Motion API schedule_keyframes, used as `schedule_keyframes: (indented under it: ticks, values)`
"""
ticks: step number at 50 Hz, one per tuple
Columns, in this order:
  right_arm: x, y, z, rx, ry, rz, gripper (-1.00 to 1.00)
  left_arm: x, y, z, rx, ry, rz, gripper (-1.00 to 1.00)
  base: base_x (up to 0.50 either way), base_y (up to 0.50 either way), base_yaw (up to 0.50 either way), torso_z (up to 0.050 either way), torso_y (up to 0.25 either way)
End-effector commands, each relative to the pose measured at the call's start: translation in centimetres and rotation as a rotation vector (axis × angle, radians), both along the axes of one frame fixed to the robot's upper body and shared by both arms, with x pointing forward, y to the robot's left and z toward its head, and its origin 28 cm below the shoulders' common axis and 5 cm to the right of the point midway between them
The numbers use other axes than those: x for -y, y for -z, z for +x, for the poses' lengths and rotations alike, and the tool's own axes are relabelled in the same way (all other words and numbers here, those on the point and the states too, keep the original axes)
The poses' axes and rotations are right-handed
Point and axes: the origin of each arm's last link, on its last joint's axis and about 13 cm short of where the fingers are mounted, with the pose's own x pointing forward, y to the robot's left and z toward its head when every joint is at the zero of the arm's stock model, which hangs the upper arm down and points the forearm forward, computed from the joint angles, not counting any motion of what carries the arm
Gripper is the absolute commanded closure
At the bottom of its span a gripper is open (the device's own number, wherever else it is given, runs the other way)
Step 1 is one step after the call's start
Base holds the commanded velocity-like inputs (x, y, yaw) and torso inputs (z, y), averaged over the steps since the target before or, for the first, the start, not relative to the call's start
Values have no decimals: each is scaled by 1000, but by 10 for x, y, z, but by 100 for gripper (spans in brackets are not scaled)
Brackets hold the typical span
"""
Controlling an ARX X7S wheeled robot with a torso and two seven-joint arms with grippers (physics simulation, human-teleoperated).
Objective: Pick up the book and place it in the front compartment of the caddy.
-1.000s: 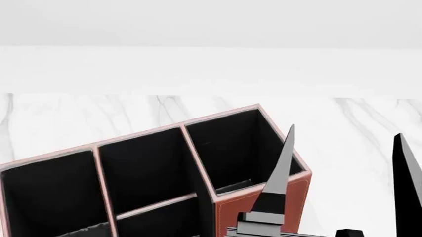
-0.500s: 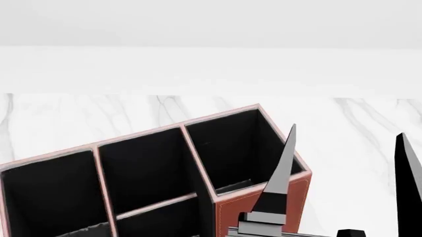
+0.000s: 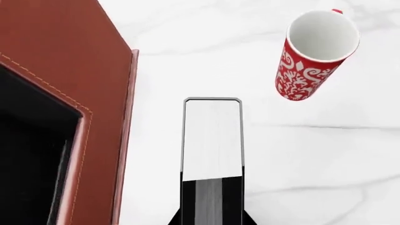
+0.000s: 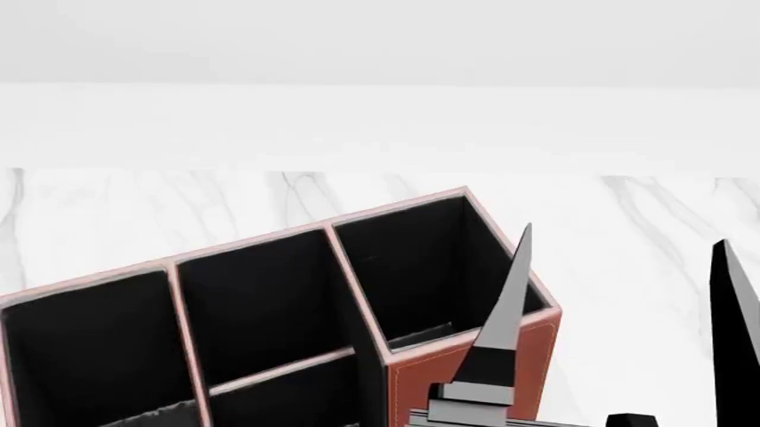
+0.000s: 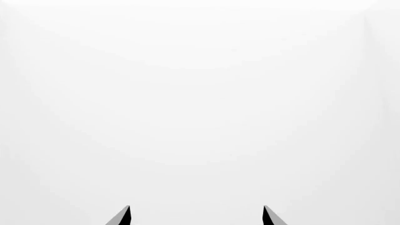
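In the left wrist view my left gripper (image 3: 212, 221) is shut on the book (image 3: 212, 140). The book has a black cover and a white page edge and sticks out from between the jaws. It hangs over the marble table just beside the outer wall of the reddish-brown caddy (image 3: 62, 70), not over any compartment. In the head view the caddy (image 4: 469, 374) shows its black-lined compartments; the book and the left gripper are out of that view. My right gripper (image 4: 621, 238) is open and empty, fingers pointing up beside the caddy's right end. It also shows in the right wrist view (image 5: 196, 208).
A red-and-white patterned mug (image 3: 309, 65) stands on the white marble table (image 3: 325, 154), a little beyond the book's far end. A white wall (image 4: 380, 124) runs behind the table.
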Motion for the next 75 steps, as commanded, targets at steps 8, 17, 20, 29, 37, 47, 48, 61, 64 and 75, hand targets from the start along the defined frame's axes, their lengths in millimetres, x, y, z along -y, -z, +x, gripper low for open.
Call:
schedule_keyframes:
  ticks: [8,17,20,29,37,47,48,61,64,75]
  values:
    - [1,0,0,2,5,3,-100,-13,-70,18,160,-22,-5,100,0,0,0,0,2]
    - [1,0,0,2,3,4,-100,-20,-126,30,214,-69,-35,100,0,0,0,0,0]
    - [1,0,0,1,2,4,-100,-20,-141,32,231,-70,-28,100,0,0,0,0,0]
    - [2,-1,0,5,5,8,-100,-19,-188,47,308,-119,26,100,0,0,0,0,1]
    - [3,-2,-1,9,9,11,-100,-14,-222,56,345,-135,51,100,0,0,0,0,1]
    - [3,-3,0,12,7,13,-100,-8,-248,69,381,-125,105,100,0,0,0,0,1]
    - [4,-3,-1,13,9,14,-100,-8,-250,72,399,-109,118,100,0,0,0,0,0]
    - [5,-7,-4,27,9,23,-100,-10,-249,85,363,-108,158,100,0,0,0,0,2]
    - [5,-8,-4,28,9,24,-100,-12,-243,90,374,-130,180,100,0,0,0,0,0]
    - [6,-9,-5,31,14,28,-100,-16,-223,105,363,-182,145,100,0,0,0,0,1]
